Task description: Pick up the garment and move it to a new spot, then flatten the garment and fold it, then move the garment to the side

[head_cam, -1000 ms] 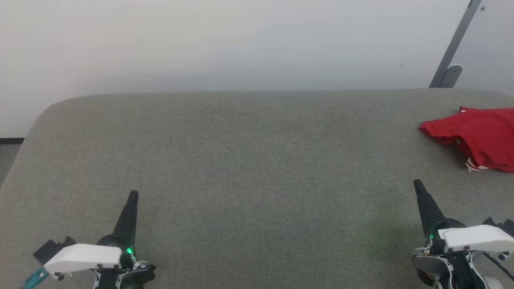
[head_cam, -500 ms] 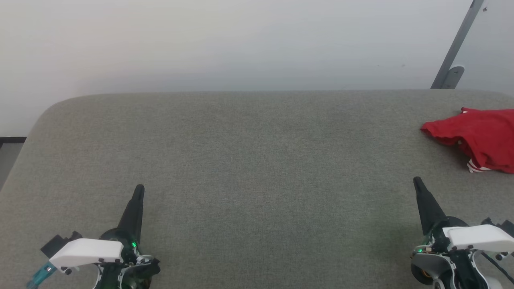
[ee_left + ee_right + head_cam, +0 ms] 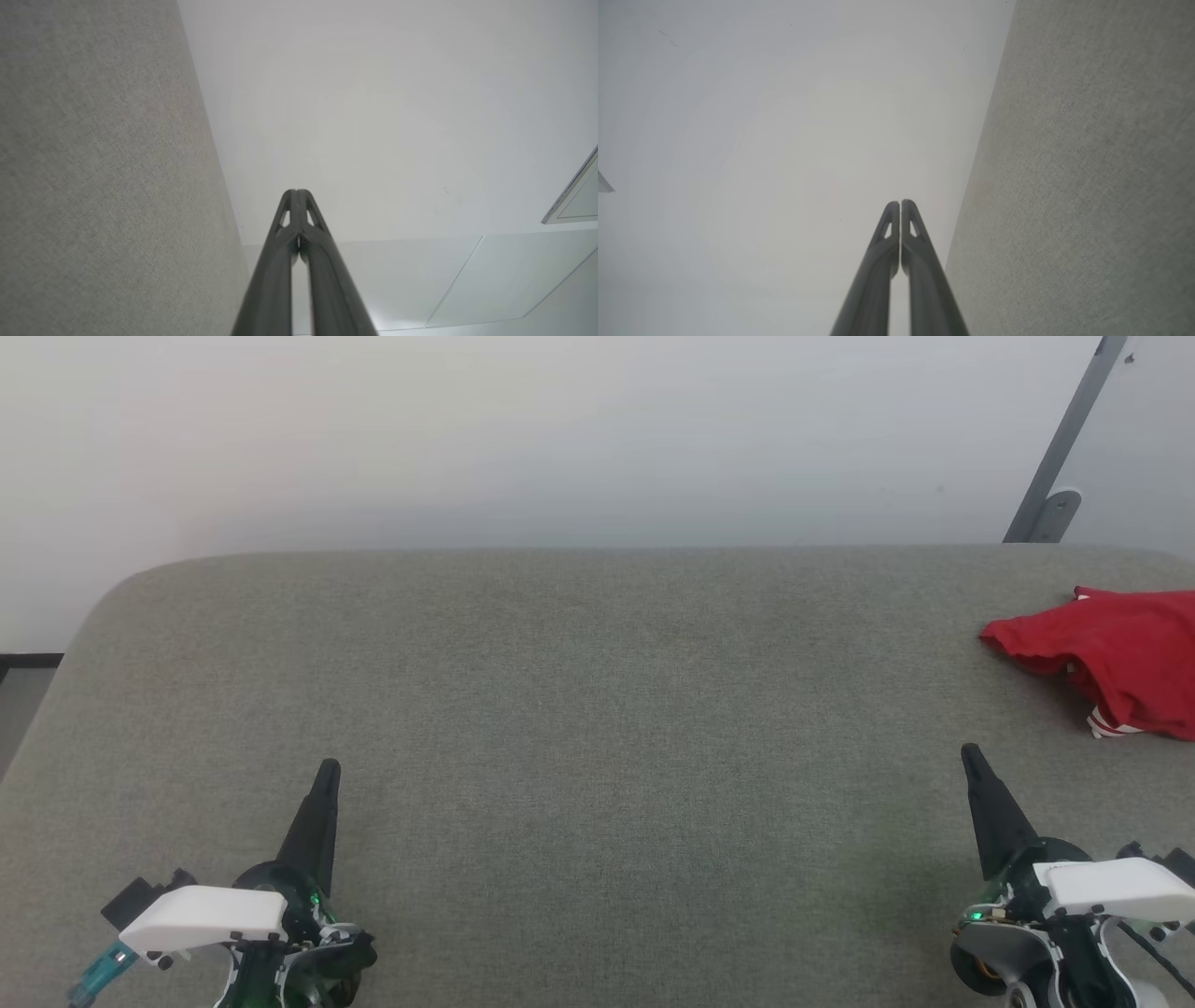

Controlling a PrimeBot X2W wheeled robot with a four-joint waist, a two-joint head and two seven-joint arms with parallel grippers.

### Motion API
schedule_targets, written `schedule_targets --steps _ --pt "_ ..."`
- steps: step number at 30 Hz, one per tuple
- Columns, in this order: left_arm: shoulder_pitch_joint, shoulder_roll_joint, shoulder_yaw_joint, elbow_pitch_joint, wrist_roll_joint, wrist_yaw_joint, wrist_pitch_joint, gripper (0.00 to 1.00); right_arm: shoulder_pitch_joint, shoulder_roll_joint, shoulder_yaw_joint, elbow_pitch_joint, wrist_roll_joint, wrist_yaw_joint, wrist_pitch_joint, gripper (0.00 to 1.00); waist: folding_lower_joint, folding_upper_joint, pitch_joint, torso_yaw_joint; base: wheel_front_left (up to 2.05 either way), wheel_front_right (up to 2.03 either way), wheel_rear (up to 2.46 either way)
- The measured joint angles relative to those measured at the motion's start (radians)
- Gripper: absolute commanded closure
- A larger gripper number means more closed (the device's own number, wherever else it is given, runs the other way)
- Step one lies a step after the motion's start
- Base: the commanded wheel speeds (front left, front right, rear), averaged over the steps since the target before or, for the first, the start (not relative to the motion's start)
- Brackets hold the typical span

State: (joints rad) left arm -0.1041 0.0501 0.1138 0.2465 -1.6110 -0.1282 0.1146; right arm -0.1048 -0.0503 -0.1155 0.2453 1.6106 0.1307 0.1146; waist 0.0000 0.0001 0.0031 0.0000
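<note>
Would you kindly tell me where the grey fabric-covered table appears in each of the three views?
Head view: the table fills the lower two thirds.
Left wrist view: it runs down the left side.
Right wrist view: it runs down the right side.
Shared landmark: the pale wall bordering it.

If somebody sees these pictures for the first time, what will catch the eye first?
The crumpled red garment stands out first, lying on the grey fabric-covered table at the head view's right edge. Next come the left end effector at the lower left and the right end effector at the lower right, both shut, empty and apart from the garment.
</note>
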Motion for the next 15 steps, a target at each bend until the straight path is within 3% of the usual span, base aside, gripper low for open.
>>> schedule_targets --steps 15 --pt "0.0 0.0 0.0 0.0 0.0 0.0 0.0 1.0 0.0 0.0 0.0 0.0 0.0 0.0 0.0 1.0 0.0 0.0 0.0 0.0 0.0 0.0 0.0"
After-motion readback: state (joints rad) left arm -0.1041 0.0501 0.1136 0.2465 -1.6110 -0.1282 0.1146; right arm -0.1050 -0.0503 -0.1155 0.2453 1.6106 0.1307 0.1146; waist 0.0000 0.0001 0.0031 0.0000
